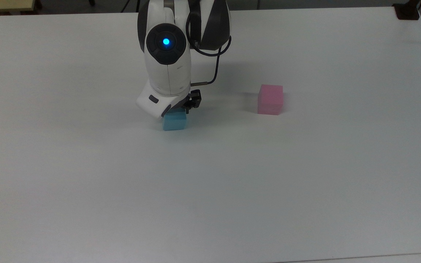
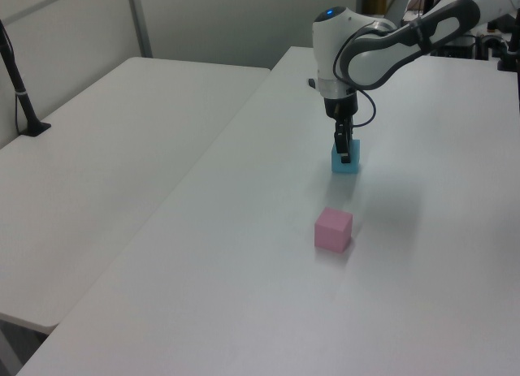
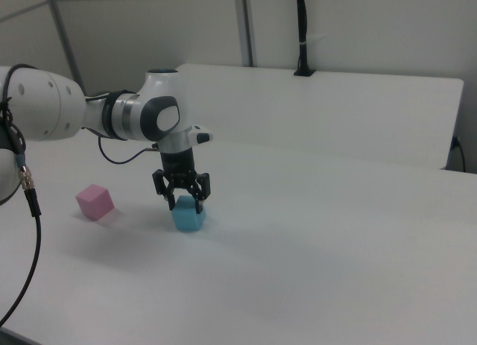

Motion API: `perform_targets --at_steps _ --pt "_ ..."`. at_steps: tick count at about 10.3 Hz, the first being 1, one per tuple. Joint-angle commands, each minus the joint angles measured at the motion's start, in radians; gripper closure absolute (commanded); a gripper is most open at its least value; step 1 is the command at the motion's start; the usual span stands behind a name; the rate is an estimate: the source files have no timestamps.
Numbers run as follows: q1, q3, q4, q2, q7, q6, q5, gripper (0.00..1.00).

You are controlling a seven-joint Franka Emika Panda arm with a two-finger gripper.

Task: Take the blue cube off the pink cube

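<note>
The blue cube [image 1: 174, 122] is down at the table surface, well to the top view's left of the pink cube [image 1: 270, 99], which stands alone on the white table [image 1: 210, 190]. My gripper [image 1: 177, 111] points straight down with a finger on either side of the blue cube's upper part, opening to release it. In the left view the blue cube [image 2: 345, 162] lies beyond the pink cube [image 2: 333, 229], a dark finger [image 2: 344, 151] in front of it. The right view has the blue cube [image 3: 189, 218] under the gripper [image 3: 185, 205], to the right of the pink cube [image 3: 95, 201].
A second white table [image 2: 122, 149] adjoins at the left view's left, with a black post [image 2: 20, 92] on it. The arm's cable [image 1: 214, 69] loops beside the wrist. A black clamp [image 1: 407, 11] sits at the table's far right corner in the top view.
</note>
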Motion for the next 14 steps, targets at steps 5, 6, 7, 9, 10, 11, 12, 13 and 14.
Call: perform_targets --at_steps 5,6,7,9,10,11,12,13,14 --pt "-0.042 -0.006 0.007 -0.216 0.026 -0.082 0.001 0.00" --pt "-0.054 -0.009 0.008 -0.291 0.038 -0.142 0.010 0.00" --pt "-0.063 -0.009 0.007 -0.354 0.076 -0.173 0.015 0.00" --pt "-0.059 -0.048 0.008 -0.434 0.176 -0.212 0.080 0.00" --pt "-0.050 -0.083 0.005 -0.483 0.187 -0.224 0.094 0.00" --pt "-0.040 -0.138 -0.002 -0.531 0.183 -0.229 0.107 0.00" --pt "-0.013 -0.181 -0.006 -0.556 0.148 -0.241 0.114 0.00" --pt "0.004 -0.209 -0.001 -0.559 0.044 -0.256 0.113 0.00" --pt "0.004 -0.216 -0.003 -0.559 -0.021 -0.273 0.113 0.00"
